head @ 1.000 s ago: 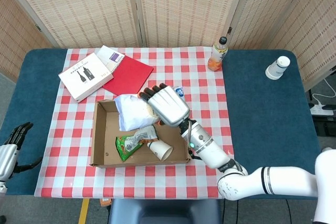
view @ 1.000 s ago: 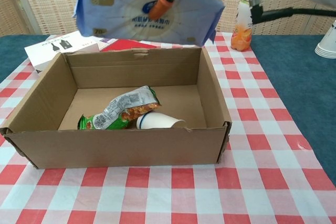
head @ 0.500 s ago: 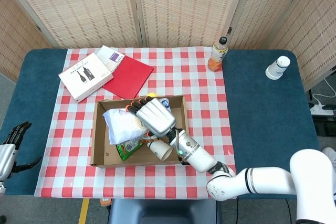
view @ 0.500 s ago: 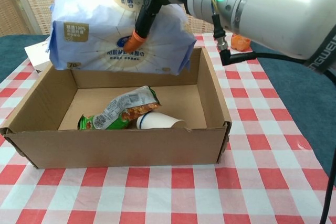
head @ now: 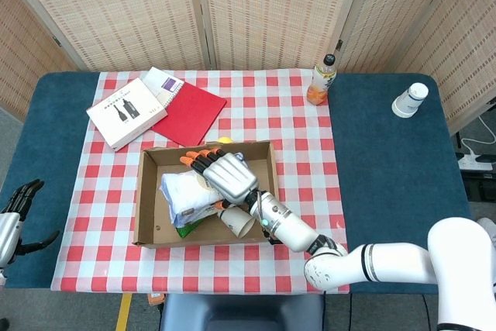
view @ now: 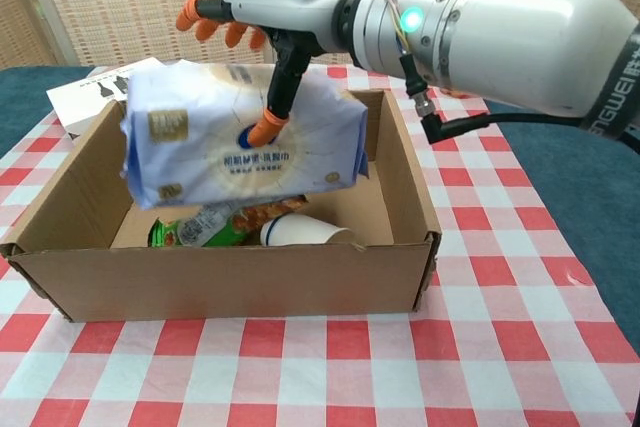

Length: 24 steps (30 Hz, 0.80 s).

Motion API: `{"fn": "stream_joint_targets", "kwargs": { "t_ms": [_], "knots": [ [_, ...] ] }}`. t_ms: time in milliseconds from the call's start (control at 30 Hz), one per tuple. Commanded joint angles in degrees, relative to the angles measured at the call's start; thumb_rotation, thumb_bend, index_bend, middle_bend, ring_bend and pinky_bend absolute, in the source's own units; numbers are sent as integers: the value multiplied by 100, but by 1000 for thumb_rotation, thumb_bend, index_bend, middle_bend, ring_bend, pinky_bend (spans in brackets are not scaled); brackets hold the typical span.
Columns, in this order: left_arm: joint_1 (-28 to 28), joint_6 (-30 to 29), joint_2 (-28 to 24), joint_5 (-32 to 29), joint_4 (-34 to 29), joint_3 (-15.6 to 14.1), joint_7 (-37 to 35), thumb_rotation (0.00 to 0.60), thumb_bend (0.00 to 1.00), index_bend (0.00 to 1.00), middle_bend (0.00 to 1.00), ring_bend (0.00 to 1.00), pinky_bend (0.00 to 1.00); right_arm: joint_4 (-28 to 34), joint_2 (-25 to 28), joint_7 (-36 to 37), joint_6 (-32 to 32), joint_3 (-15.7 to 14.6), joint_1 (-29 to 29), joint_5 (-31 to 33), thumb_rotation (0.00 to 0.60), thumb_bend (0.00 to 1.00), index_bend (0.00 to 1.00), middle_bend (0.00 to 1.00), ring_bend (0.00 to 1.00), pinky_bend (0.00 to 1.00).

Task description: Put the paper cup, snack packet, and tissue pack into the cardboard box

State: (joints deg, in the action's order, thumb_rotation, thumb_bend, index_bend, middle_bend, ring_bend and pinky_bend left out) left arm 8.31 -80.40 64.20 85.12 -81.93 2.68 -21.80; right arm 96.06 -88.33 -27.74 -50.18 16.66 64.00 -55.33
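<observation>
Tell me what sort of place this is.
Most likely a staged robot test area, not a home. A table under blue cloth and a checked tablecloth stands before woven folding screens, and the right hand releases a tissue pack into a cardboard box.

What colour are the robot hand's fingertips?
Orange. The right hand shows them best in the chest view, releasing the tissue pack.

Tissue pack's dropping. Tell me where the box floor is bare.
Bare floor lies along the box's far wall and in its left near corner, left of the snack packet. The middle and near side are crowded: the packet and the paper cup lie there, with the tissue pack dropping over them from the open right hand.
</observation>
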Motion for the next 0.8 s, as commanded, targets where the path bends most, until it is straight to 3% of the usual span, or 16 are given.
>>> {"fn": "stream_joint_targets", "kwargs": {
  "t_ms": [33, 233, 433, 633, 800],
  "knots": [
    [6, 9, 7, 4, 6, -2, 6, 600, 213, 41, 8, 0, 231, 12, 47, 227, -58, 9, 0, -357, 600, 0, 0, 0, 0, 0],
    [6, 4, 15, 15, 6, -7, 30, 600, 213, 41, 8, 0, 231, 130, 181, 384, -529, 83, -159, -910, 600, 0, 0, 0, 0, 0],
    [9, 3, 18, 27, -21, -14, 72, 600, 214, 41, 8, 0, 231, 456, 797, -206, -1482, 18, -642, -1390, 600, 0, 0, 0, 0, 0],
    [23, 16, 39, 58, -60, -33, 165, 600, 213, 41, 8, 0, 230, 1140, 1987, -974, -2522, -552, -1768, -1522, 600, 0, 0, 0, 0, 0],
    [36, 34, 60, 59, -108, -40, 282, 600, 213, 41, 8, 0, 230, 1074, 2681, -498, -3116, -1081, -2740, -1720, 600, 0, 0, 0, 0, 0]
  ]
}}
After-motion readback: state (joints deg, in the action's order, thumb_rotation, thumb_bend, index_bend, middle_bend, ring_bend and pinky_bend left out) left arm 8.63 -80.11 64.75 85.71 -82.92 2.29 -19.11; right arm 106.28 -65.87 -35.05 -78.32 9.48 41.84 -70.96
